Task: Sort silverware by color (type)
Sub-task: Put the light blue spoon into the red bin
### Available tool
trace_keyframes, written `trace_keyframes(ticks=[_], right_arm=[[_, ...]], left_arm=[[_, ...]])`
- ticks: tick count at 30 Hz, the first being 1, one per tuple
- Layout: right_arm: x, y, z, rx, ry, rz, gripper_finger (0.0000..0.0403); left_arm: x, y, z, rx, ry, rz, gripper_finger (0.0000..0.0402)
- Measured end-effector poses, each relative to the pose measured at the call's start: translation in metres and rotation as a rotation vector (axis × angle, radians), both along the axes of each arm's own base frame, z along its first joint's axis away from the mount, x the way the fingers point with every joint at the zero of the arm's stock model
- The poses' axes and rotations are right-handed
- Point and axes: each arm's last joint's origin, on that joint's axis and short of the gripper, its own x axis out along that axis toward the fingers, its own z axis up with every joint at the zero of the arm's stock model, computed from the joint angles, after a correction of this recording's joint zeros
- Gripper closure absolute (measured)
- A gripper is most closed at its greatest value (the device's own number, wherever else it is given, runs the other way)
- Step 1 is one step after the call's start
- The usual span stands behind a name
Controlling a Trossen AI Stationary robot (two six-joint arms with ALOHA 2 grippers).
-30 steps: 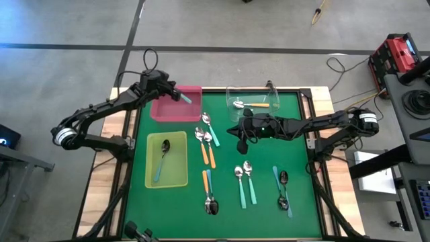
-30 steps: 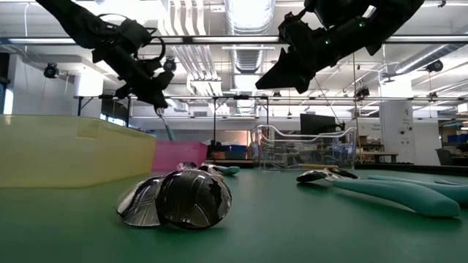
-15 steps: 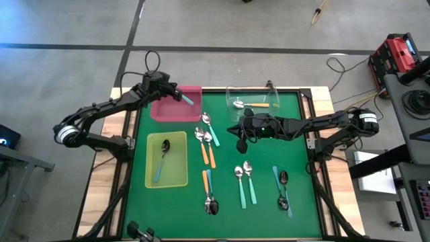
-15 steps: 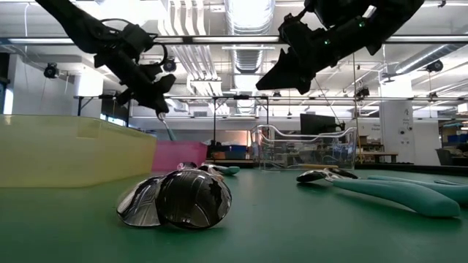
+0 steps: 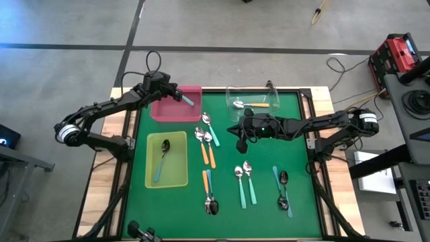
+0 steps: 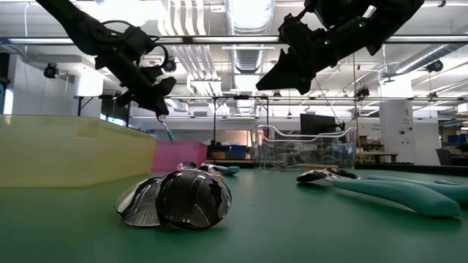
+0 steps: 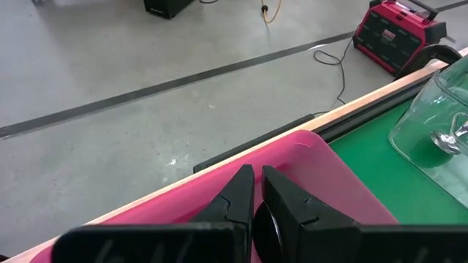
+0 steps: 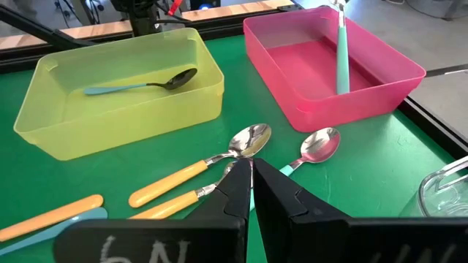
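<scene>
quick count from the overhead: twelve spoons total. four orange spoons (image 5: 204, 153) (image 5: 212, 156) (image 5: 205, 180), the fourth (image 5: 259, 105) in the clear one of the trays. four teal-green spoons, counting the held spoon (image 5: 187, 99) plus three on the tabletop (image 5: 213, 136) (image 5: 242, 193) (image 5: 252, 190). four light blue spoons as far as i can tell (image 5: 158, 168) (image 5: 210, 183) (image 5: 276, 176) (image 5: 288, 207). three trays: pink tray (image 5: 168, 111), clear tray (image 5: 232, 94), yellow-green tray (image 5: 175, 180). two claws: left claw (image 5: 180, 96), right claw (image 5: 241, 148).
</scene>
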Motion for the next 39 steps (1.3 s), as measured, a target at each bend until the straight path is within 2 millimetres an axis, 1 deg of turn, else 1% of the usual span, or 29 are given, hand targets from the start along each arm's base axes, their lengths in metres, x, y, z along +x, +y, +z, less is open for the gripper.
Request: trace_keyframes(ticks=[12,23,39], right_arm=[[0.0,0.0,0.0,0.0,0.0,0.0,0.0394],[0.0,0.0,0.0,0.001,0.001,0.0,0.0394],[0.0,0.0,0.0,0.003,0.0,0.0,0.0394]], left_arm=[[0.0,0.0,-0.002,-0.008,-0.001,0.006,0.0393],[-0.005,-0.002,-0.011,-0.005,0.051,0.091,0.0392],[-0.007,-0.003,-0.014,-0.014,0.077,0.096,0.0389]])
